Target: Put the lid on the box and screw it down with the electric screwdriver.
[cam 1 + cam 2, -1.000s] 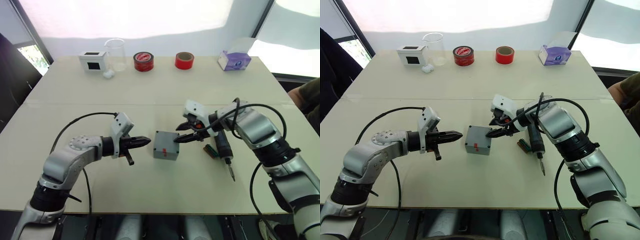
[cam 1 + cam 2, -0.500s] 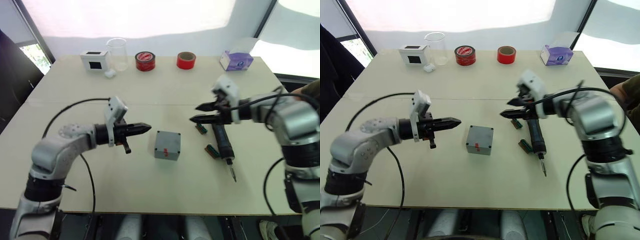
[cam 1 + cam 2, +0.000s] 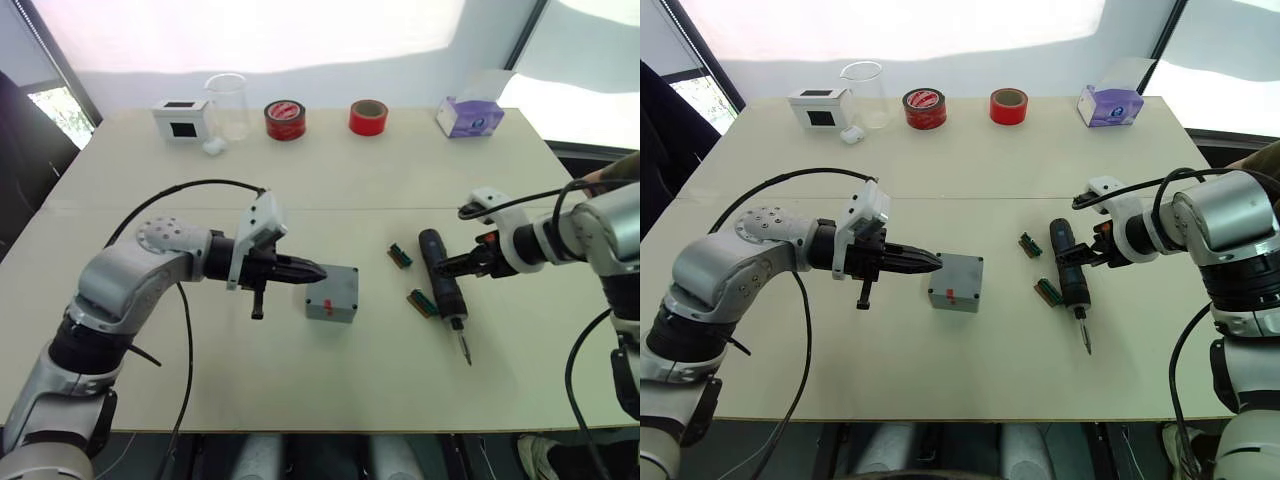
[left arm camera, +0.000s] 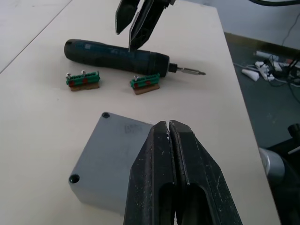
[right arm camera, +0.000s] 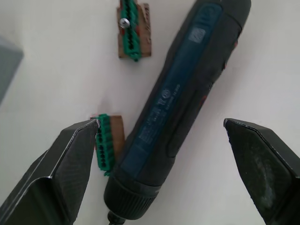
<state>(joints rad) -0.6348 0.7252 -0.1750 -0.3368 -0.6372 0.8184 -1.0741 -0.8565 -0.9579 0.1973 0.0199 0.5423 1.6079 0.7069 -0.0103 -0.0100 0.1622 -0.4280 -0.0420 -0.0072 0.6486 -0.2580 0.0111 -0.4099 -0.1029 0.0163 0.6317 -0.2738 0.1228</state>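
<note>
The right gripper [image 5: 159, 136], which was low by the box half a second ago, is now sitting low over the electric screwdriver [image 3: 443, 295], its jaws spread wide on either side of the black body. The left gripper [image 3: 312, 271], jaws pressed together, has risen and is now hovering well above the left edge of the box [image 3: 333, 294], which is lying mid-table with the lid [image 4: 117, 150] already on top. 2 green connector strips [image 3: 412, 280] are lying just beside the screwdriver. Picking up the tool is likely coming next.
</note>
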